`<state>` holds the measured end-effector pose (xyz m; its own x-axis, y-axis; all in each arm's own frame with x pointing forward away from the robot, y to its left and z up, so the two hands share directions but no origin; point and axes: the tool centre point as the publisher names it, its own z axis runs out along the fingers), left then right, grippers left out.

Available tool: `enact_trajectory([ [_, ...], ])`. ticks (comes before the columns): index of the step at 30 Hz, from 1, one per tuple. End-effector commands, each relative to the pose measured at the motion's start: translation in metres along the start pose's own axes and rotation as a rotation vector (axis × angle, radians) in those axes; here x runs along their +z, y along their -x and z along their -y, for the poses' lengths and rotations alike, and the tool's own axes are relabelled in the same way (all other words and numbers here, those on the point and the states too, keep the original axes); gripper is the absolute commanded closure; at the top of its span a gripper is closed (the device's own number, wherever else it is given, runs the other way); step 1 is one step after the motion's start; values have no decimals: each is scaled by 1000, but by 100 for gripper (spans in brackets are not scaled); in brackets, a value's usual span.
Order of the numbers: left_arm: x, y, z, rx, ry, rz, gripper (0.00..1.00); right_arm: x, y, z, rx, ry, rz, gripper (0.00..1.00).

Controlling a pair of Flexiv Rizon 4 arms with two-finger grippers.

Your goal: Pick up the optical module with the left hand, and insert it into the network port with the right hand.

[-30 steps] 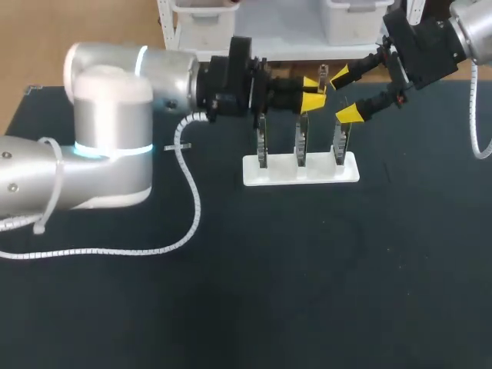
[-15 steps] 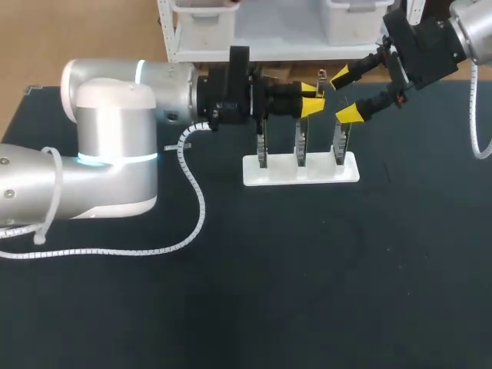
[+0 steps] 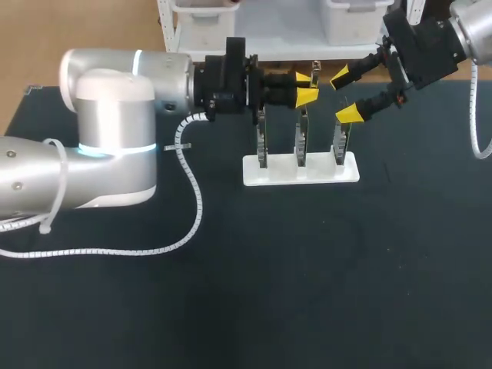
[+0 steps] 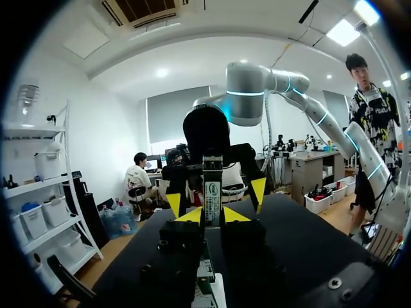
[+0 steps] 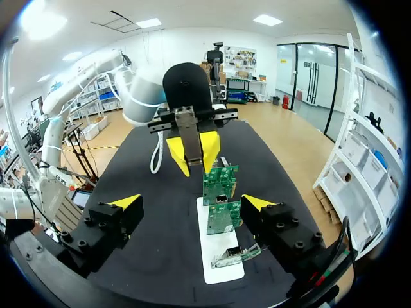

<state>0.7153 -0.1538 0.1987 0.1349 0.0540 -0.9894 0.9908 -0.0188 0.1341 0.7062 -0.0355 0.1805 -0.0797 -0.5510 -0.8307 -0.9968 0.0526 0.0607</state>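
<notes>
My left gripper (image 3: pixel 304 87) is shut on the optical module (image 3: pixel 314 74), a slim metal bar that sticks out past its yellow tips above the middle circuit board (image 3: pixel 301 138). In the left wrist view the module (image 4: pixel 212 188) stands upright between my fingers (image 4: pixel 191 215). My right gripper (image 3: pixel 347 94) hangs open just right of the module, above the right board (image 3: pixel 339 140). From the right wrist, my open gripper (image 5: pixel 191 204) faces the left gripper (image 5: pixel 192 153) and the module (image 5: pixel 187 127). The boards (image 5: pixel 223 217) lie below them, one with a small metal port (image 5: pixel 221 199).
Three upright circuit boards stand in a row on a white base (image 3: pixel 301 171) at the back middle of the dark table (image 3: pixel 307 277). A white coiled cable (image 3: pixel 184 192) trails from my left arm across the table's left half.
My left gripper has dipped, then lifted and drawn back a little to the left with the module. The right arm has kept still.
</notes>
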Motion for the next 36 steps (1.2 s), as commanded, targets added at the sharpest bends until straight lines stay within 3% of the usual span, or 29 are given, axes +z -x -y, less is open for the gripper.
enact_trajectory([
  [1, 4, -6, -11, -4, -24, 2, 100, 0, 0, -1, 0, -3, 0, 0],
  [36, 0, -10, -12, -5, -31, -11, 100, 0, 0, -1, 0, -3, 0, 0],
])
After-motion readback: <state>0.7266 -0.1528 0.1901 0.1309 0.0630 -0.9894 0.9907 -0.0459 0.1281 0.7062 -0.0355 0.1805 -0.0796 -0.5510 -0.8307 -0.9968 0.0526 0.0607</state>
